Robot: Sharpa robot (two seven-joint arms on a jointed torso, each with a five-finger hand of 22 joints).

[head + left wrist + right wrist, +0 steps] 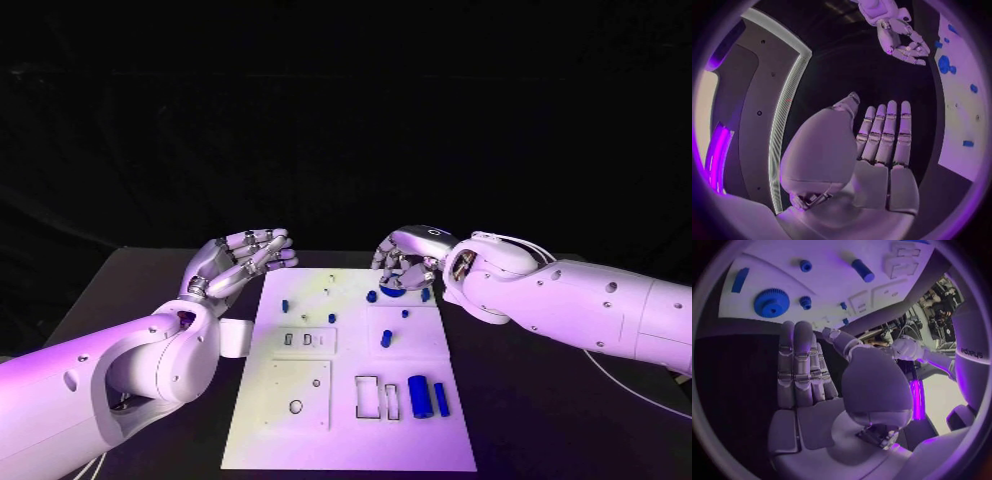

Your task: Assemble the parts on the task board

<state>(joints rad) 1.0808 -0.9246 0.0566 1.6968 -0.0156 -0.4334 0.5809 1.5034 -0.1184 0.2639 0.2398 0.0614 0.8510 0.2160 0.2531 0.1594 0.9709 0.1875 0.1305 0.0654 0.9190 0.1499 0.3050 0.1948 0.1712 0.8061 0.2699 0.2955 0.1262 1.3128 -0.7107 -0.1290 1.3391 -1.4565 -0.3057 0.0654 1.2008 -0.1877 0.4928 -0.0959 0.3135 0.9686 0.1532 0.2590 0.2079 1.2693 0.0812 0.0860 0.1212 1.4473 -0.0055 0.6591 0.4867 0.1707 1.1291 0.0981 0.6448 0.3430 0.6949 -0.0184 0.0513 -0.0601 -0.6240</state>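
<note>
The white task board (353, 430) lies in the middle of the table. My left hand (238, 262) hovers just off the board's far left corner, fingers slightly curled and close together, palm bare (879, 150). My right hand (411, 258) hangs over the board's far right corner with its fingers extended and nothing in them (801, 365). Just below its fingertips sits a blue gear (397, 290) (771, 302). Two blue cylinders (427, 397) lie side by side on the near right of the board. A short blue peg (387, 338) lies mid-board.
Several small blue pieces (332, 318) dot the far part of the board. Rectangular cut-outs (378, 396) and a square plate with a hole (297, 395) sit on its near half. Black table (534, 400) surrounds the board.
</note>
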